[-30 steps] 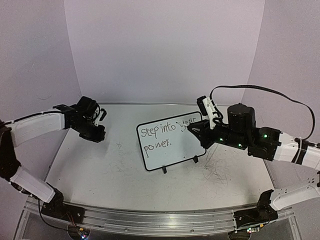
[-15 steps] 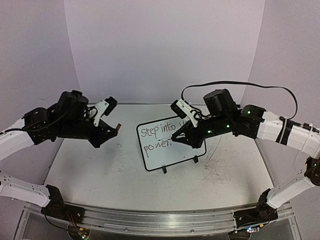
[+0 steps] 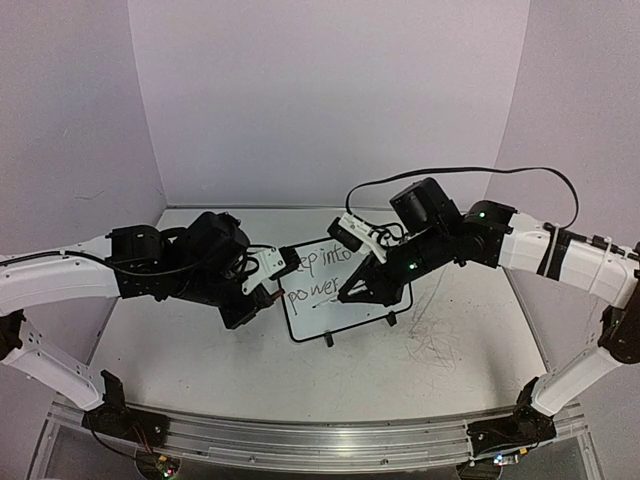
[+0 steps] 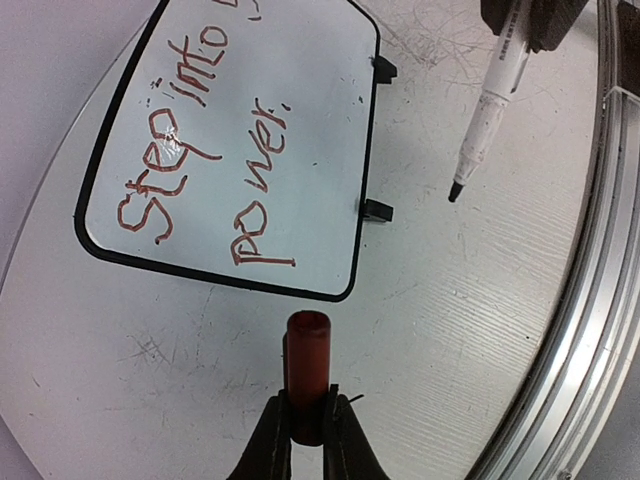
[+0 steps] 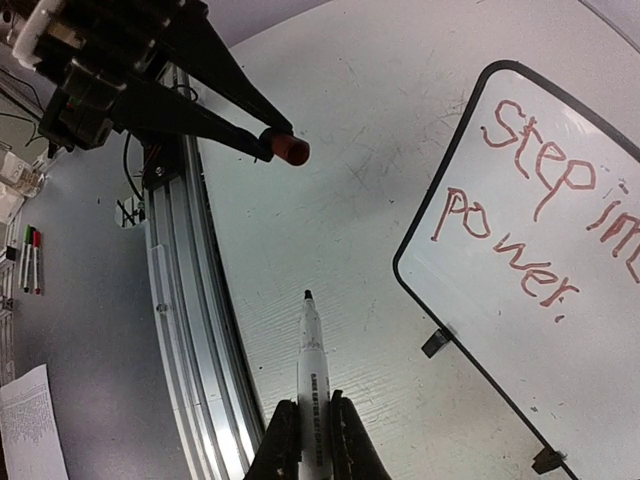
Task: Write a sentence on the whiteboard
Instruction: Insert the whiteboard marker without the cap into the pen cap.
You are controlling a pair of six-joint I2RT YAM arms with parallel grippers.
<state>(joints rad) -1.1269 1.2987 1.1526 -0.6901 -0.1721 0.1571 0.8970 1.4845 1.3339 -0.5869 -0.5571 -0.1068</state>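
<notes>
Two arms meet over the middle of the scuffed white tabletop [image 3: 180, 350], where the whiteboard [image 3: 350, 318] stands on its small black feet [image 3: 328, 341], which are along its 6 o'clock edge from overhead. On it the sentence [image 4: 170, 165] runs in two handwritten lines, "step into your" above "power."; it looks dark from above and reddish through the wrist cameras, and the right arm hides part of the first line in the overhead view. The left gripper [image 4: 307, 405] is at the board's 9 o'clock edge, its fingers pinched tight on a stubby red cap [image 4: 307, 350] that sticks out toward the board and hangs just off the frame. The right gripper [image 5: 312, 405] reaches in from 2 o'clock over the board's middle, clamped on a white marker [image 5: 312, 350] whose dark tip is bare and points toward 8 o'clock. Tip and cap are near each other but apart. Grey scribbles [image 3: 435, 345] mark the table at 4 o'clock from the board, and a metal rail [image 3: 300, 435] runs along the near edge.
</notes>
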